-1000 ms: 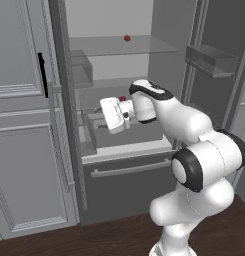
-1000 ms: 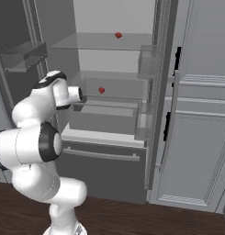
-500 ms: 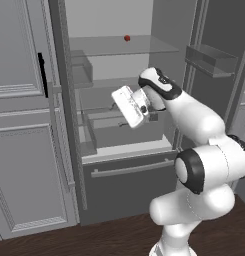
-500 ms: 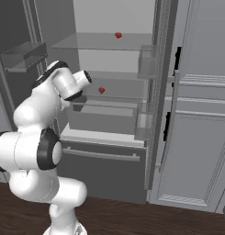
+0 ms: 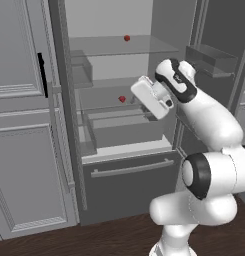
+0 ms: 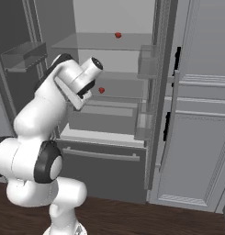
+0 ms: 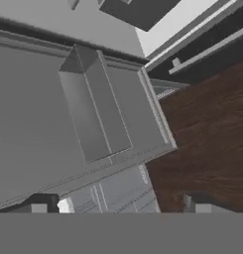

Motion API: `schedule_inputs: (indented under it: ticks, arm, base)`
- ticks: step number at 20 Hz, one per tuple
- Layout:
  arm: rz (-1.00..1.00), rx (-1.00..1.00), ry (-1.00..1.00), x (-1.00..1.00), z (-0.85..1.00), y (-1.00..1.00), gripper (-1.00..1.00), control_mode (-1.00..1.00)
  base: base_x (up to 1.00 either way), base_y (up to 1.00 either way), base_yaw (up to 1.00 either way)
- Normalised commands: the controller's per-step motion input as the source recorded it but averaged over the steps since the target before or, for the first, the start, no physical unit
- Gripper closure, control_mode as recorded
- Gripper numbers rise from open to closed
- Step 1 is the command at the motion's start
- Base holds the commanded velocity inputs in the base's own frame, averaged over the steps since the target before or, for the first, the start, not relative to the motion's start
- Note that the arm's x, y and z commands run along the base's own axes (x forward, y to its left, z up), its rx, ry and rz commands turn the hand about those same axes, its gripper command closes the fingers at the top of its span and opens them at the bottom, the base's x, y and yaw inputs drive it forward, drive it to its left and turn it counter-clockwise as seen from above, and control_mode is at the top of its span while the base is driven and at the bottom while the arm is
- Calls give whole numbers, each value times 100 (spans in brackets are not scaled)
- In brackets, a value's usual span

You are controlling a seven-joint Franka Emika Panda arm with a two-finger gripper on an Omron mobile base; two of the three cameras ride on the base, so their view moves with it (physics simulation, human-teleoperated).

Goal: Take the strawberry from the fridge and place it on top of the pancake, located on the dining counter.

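The fridge [image 5: 129,185] [image 6: 104,170] stands with both upper doors open. A tiny red berry [image 5: 126,38] [image 6: 117,35] lies on its top glass shelf, and a second small red thing [image 5: 122,99] [image 6: 101,90] on the shelf below. I cannot tell which one is the strawberry. My gripper [image 5: 144,95] hangs in front of the middle shelf, just right of the lower red thing and apart from it. In the hand view the gripper [image 7: 120,208] is open with nothing between its tips. The pancake and the dining counter are out of view.
A clear crisper box [image 5: 126,127] sits under the middle shelf. Door bins [image 5: 214,55] [image 6: 22,55] jut out on both open doors; the hand view looks down on one bin [image 7: 98,114] and the dark wood floor [image 7: 207,124]. Grey panelled cabinets [image 5: 24,150] [image 6: 196,137] flank the fridge.
The arm has lifted, carrying the hand up and to the right in the left base view, from below the middle shelf to its level. The jaws stayed open.
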Motion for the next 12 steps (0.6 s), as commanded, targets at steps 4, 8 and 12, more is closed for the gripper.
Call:
schedule_inputs:
  ticks: [4,8,12]
  arm:
    - [37,-32,-94,-14,0,-19,-100,-100]
    - [15,-43,-72,0,0,-14,-100,-100]
    - [0,-45,-38,-12,0,-34,-100,-100]
  base:
    - [0,0,0]
    - [0,0,0]
    - [0,0,0]
